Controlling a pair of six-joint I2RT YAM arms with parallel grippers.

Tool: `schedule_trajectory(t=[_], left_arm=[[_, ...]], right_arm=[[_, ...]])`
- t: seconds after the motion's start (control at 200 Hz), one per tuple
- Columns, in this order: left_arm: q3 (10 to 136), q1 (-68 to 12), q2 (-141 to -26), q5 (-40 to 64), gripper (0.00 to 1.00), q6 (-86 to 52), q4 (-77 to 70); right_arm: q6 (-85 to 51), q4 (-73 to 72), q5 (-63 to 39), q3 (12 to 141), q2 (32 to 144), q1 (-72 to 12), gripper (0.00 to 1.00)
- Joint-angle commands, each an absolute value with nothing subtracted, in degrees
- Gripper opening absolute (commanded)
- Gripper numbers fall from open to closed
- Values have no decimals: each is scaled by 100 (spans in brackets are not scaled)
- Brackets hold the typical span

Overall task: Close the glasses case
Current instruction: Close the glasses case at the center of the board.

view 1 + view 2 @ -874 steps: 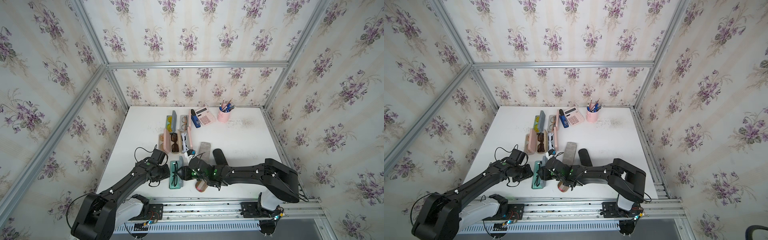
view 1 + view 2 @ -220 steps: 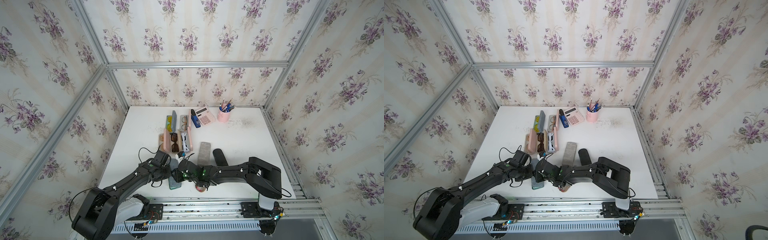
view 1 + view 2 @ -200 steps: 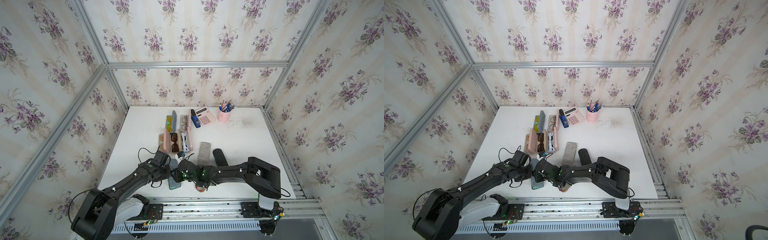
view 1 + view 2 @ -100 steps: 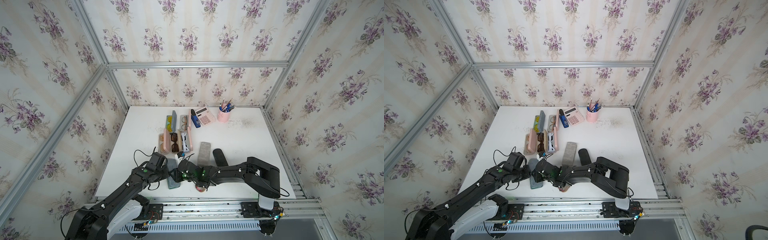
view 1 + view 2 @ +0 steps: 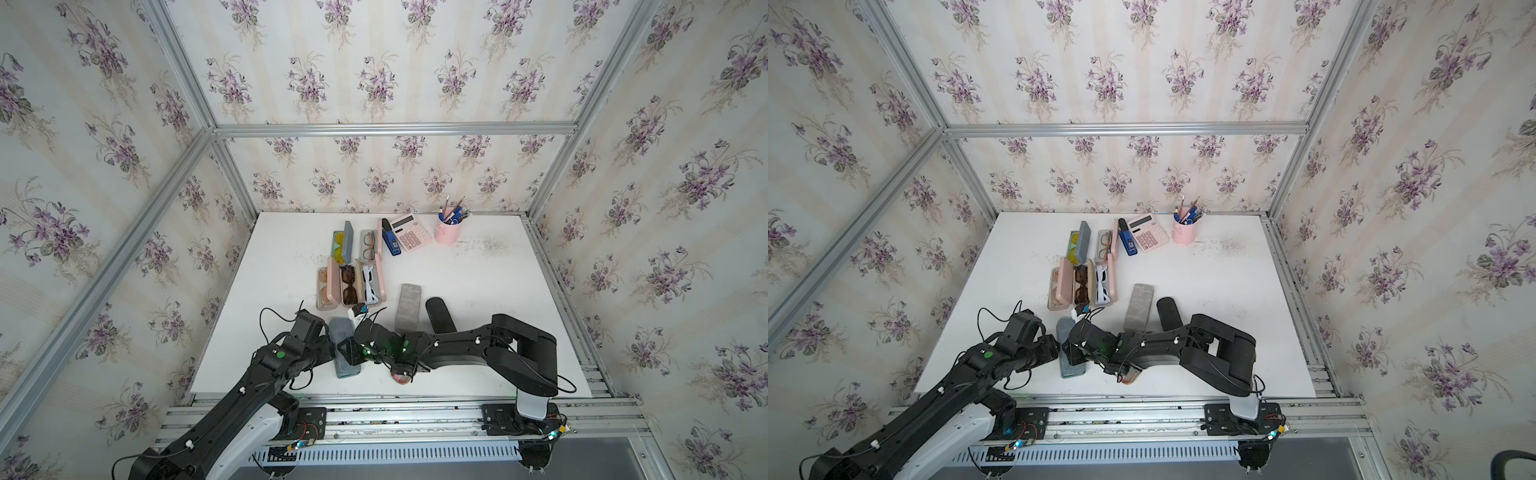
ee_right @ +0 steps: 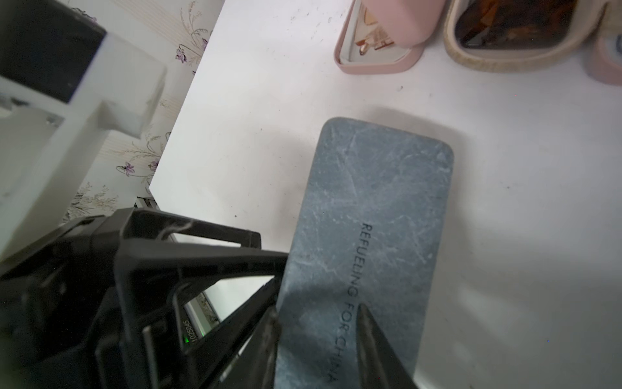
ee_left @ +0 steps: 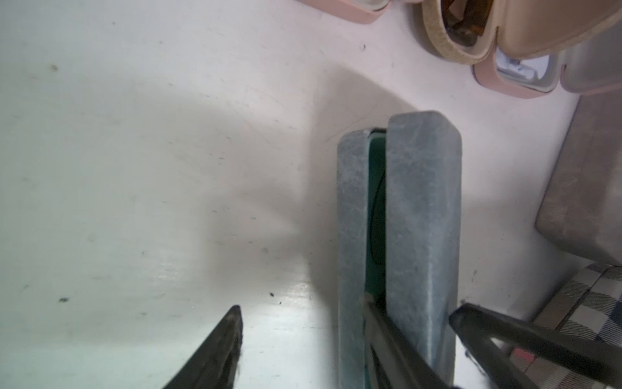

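Near the surface [image 5: 457, 270] front, the glasses case [image 7: 420, 202] is seen slightly ajar under the part-spread right hand [image 6: 318, 311], left hand [image 7: 303, 303] released; firmer downward pressing is judged needed.

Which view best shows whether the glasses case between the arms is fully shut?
Left wrist: it looks along the case edge-on, showing a green-lined gap between lid and base. The right wrist view shows only the lettered lid. Both top views show the case small, from above.
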State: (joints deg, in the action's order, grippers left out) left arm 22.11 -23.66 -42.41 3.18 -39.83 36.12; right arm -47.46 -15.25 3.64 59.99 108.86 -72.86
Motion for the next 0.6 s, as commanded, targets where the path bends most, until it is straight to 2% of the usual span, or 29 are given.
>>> schedule_trajectory(t=[0.0, 0.03, 0.045, 0.075, 0.425, 0.594], left_arm=[[2198, -2384, -3875, 1189, 74, -4134, 2668], [2165, -2375, -3771, 1180, 76, -4160, 2680], [2150, -2378, -3719, 1174, 82, -4170, 2692], [2130, -2374, -3623, 1145, 84, -4192, 2727], [2109, -2373, -2801, 914, 86, -4421, 3185], [2151, -2356, -2774, 735, 86, -4552, 3456]], right_arm=[[-4686, -875, -30, 6021, 11090, -7330, 38], [-4685, -862, -27, 6029, 11110, -7337, 38], [-4685, -861, -20, 6036, 11112, -7331, 38], [-4680, -845, -22, 6045, 11118, -7330, 38], [-4649, -697, 10, 6169, 11229, -7348, 39], [-4611, -728, 287, 6041, 10823, -7357, 40]])
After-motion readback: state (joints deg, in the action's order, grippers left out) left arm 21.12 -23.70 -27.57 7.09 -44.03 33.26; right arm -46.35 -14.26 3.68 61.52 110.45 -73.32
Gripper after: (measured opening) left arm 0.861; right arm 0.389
